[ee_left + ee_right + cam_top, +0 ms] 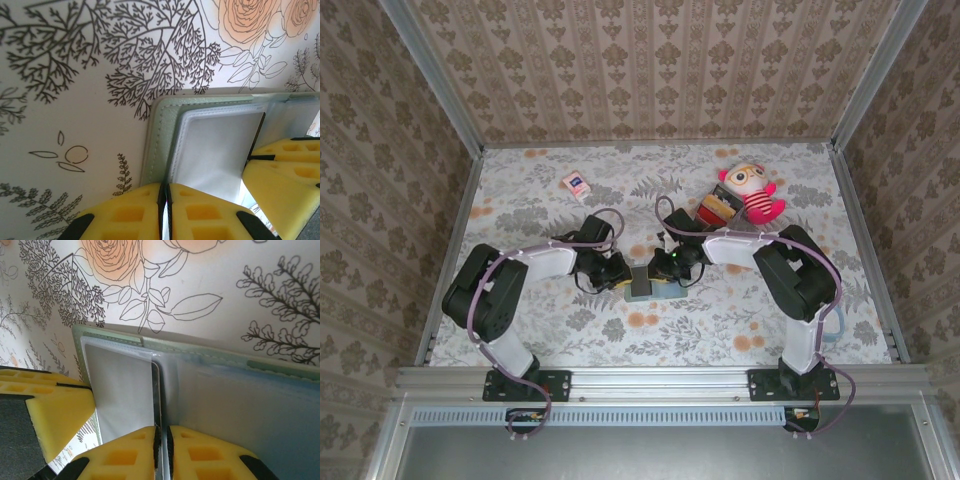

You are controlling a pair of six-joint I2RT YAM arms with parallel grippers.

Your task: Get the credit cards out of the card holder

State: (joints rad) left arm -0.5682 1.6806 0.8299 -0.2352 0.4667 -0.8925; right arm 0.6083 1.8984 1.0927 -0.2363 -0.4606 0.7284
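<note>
— Yellow foam sits nearest in my left wrist view. Report the left gripper.

— Left gripper: the pads are pressed almost together, with only a thin dark slit between them. They are at the left edge of the card holder, along the line where its grey-green cover meets a clear sleeve.

— Report the right gripper.

— Same condition. The pads nearly meet and pinch the edge of a sleeve that runs straight down into the slit. In each wrist view I also see the other gripper's yellow pad at the side, just beside the holder.

— Location of the holder?

— It lies on the floral table cover, between the two grippers, near the middle of the table and ahead of both arm bases. The cover lies flat and the sleeves lie nearly flat on it.

— Credit cards?

— I cannot tell whether the sleeves hold credit cards. The sleeves read whitish and glossy.

— Items farther back?

— Far right: a stack of red, tan and black blocks, just beside a plush doll. Far left of centre: a small pink-and-white packet, well apart from the holder.
</note>
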